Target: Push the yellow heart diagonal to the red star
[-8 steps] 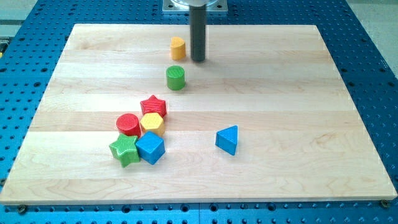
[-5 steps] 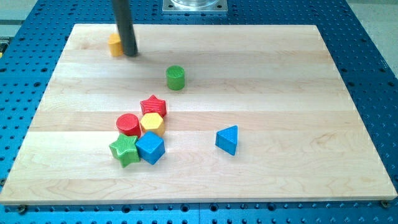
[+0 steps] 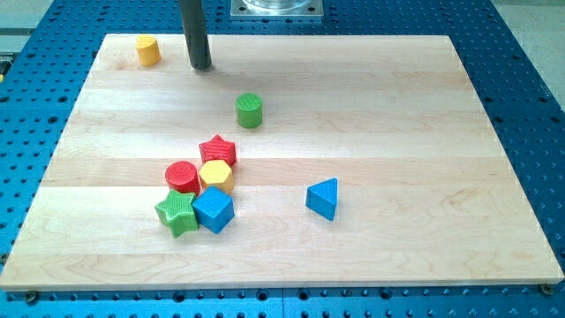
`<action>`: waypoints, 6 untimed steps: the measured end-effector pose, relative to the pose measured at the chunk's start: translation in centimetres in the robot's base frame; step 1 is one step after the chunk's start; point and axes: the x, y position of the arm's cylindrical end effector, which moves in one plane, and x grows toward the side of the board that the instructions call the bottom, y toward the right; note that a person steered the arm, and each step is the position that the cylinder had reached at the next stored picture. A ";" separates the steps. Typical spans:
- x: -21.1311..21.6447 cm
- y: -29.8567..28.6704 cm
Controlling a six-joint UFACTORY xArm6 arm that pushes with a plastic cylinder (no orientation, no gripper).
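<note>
The yellow heart [image 3: 147, 49] lies near the board's top left corner. The red star [image 3: 217, 150] sits at the upper right of a cluster left of the board's middle. My tip [image 3: 202, 67] stands to the right of the yellow heart, apart from it, and well above the red star. The dark rod rises from the tip out of the view's top.
A green cylinder [image 3: 250, 110] stands between my tip and the red star. Below the star lie a yellow hexagon [image 3: 216, 175], a red cylinder [image 3: 183, 177], a green star [image 3: 177, 213] and a blue cube [image 3: 214, 209]. A blue triangle [image 3: 324, 198] lies to the right.
The yellow heart has been pushed far left, from the top middle to the top left corner. My tip swept left with it, then drew back to the right.
</note>
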 end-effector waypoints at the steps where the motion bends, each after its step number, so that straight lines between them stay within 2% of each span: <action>1: 0.0 0.1; 3: 1.5 0.2; 4: 6.5 -1.1; 5: 12.7 -4.4; 6: 20.0 -5.3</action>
